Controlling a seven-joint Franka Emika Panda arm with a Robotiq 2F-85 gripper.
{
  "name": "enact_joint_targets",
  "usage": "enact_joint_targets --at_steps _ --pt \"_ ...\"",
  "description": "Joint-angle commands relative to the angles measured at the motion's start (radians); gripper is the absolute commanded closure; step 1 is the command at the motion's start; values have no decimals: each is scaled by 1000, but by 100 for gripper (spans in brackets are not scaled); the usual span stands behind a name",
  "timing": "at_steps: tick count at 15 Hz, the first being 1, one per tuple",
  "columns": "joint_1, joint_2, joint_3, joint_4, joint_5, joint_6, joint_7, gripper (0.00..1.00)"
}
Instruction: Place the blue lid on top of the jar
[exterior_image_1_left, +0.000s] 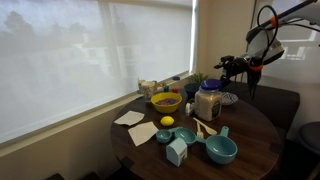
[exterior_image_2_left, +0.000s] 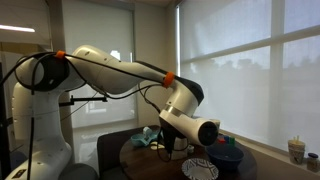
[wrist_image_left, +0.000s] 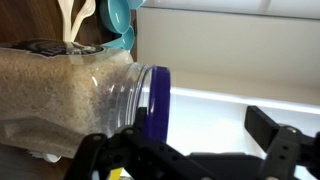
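Note:
The jar (exterior_image_1_left: 208, 104) is clear glass with pale grainy contents and stands upright near the far side of the round table (exterior_image_1_left: 255, 125). The blue lid (exterior_image_1_left: 210, 88) rests on its mouth. In the wrist view the jar (wrist_image_left: 70, 95) lies sideways in the picture, with the lid (wrist_image_left: 156, 100) as a dark blue band at its end. My gripper (wrist_image_left: 205, 125) is open and empty; one finger is next to the lid, the other well clear of it. In an exterior view the gripper (exterior_image_1_left: 228, 63) hovers just above and behind the jar.
A yellow bowl (exterior_image_1_left: 166, 101), a lemon (exterior_image_1_left: 167, 121), teal bowls (exterior_image_1_left: 220, 150), a teal cup (exterior_image_1_left: 165, 135), a small carton (exterior_image_1_left: 177, 150), paper napkins (exterior_image_1_left: 128, 118) and a plate (exterior_image_1_left: 229, 98) share the table. The blinded window (exterior_image_1_left: 90, 55) is close behind.

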Motion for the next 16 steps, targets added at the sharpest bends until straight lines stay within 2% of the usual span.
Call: enact_joint_targets --at_steps 1,10,16 --pt "5 -16 3 -1 -34 11 8 0" --pt "4 -36 2 0 -25 -5 12 0" --pt "4 -42 3 -9 -57 -8 39 0"
